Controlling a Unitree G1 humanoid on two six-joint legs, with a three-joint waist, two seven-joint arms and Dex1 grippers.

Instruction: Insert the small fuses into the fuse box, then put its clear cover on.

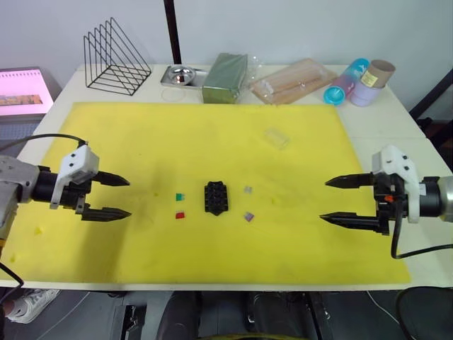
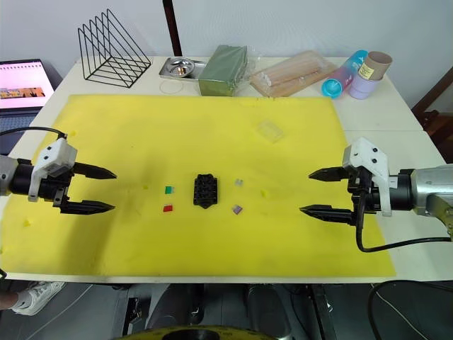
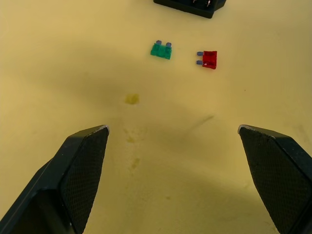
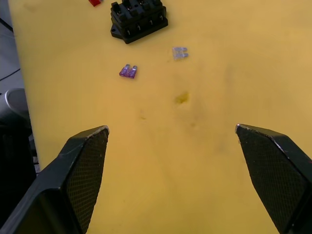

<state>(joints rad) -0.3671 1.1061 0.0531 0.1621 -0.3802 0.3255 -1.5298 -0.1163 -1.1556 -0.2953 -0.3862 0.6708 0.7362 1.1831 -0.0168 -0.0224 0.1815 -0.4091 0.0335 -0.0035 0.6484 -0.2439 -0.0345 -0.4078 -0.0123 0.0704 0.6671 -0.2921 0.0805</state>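
One yellow mat covers most of the white table.

Head stereo pair looking down over the yellow mat, wrist views close above it, both catching the fuse box

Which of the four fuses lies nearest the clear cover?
The paler grey fuse, on the fuse box's right and farther from the robot than the purple fuse. Green and red lie on the box's left, away from the cover.
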